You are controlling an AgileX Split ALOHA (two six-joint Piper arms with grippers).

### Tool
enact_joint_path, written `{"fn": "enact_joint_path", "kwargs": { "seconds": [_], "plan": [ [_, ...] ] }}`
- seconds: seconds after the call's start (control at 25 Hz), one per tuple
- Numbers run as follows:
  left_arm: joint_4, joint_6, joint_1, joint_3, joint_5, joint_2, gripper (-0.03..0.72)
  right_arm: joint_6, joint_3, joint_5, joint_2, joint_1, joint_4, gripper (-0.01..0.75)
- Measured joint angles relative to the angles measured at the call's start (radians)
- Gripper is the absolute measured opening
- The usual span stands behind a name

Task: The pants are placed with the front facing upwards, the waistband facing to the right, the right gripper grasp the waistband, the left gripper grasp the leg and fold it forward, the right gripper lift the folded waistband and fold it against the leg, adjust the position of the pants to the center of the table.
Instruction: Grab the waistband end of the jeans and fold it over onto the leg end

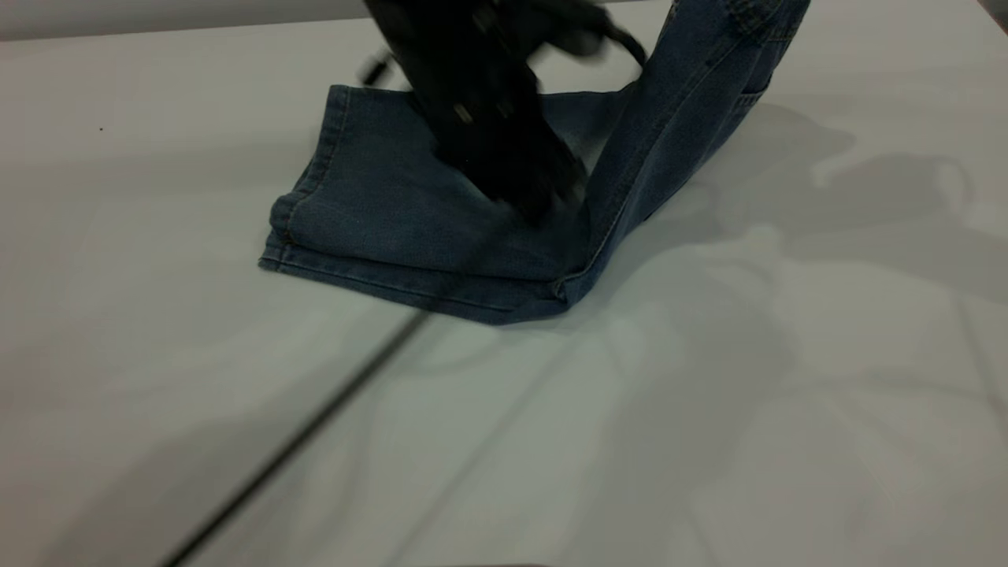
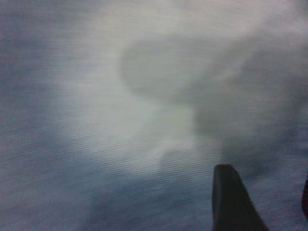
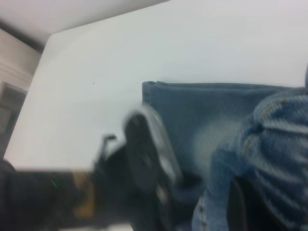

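Left tool [image 1: 543, 205], tips down on the folded pants [image 1: 409, 220] near the bench [image 1: 157, 354] centre; jaw about half open. To its right, the waistband [image 3: 274, 125] end rises steeply off the bench, gathered denim pinched in the right tool [image 3: 240, 207] above, outside the exterior view.

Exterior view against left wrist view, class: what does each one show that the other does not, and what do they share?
Only the exterior view shows the pants folded on the table, the waistband end lifted at the right, and the left gripper down on the legs. Only the left wrist view shows the pale bleached patch close up beside one black finger. Both show blue denim.
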State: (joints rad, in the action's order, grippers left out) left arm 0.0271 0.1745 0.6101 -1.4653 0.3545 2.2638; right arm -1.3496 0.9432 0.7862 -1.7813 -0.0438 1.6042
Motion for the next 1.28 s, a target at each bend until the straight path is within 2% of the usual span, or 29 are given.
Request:
{"fn": "enact_joint_path", "kwargs": {
  "seconds": [0.2, 0.44, 0.72, 0.96, 1.04, 1.12, 1.16, 1.28],
  "plan": [
    [0.000, 0.000, -0.117, 0.000, 0.056, -0.125, 0.295, -0.065, 0.000, -0.013, 0.000, 0.080, 0.033, 0.080],
    [0.000, 0.001, -0.208, 0.000, 0.083, -0.360, 0.270, -0.153, 0.004, -0.175, -0.021, 0.270, 0.150, 0.080],
    [-0.001, 0.001, -0.211, 0.000, 0.085, -0.572, 0.266, -0.197, 0.183, -0.308, -0.184, 0.484, 0.191, 0.080],
    [0.000, 0.001, -0.203, 0.000, 0.102, -0.618, 0.243, -0.212, 0.359, -0.334, -0.363, 0.594, 0.190, 0.090],
    [0.000, 0.001, -0.202, 0.001, 0.109, -0.618, 0.255, -0.214, 0.380, -0.360, -0.399, 0.621, 0.180, 0.117],
    [0.000, 0.001, -0.202, 0.002, 0.117, -0.618, 0.258, -0.214, 0.385, -0.384, -0.423, 0.634, 0.164, 0.185],
    [0.000, 0.001, -0.202, 0.002, 0.120, -0.618, 0.258, -0.213, 0.385, -0.391, -0.428, 0.637, 0.159, 0.230],
    [0.000, 0.001, -0.202, 0.002, 0.138, -0.618, 0.259, -0.184, 0.386, -0.412, -0.431, 0.637, 0.148, 0.434]
  ]
}}
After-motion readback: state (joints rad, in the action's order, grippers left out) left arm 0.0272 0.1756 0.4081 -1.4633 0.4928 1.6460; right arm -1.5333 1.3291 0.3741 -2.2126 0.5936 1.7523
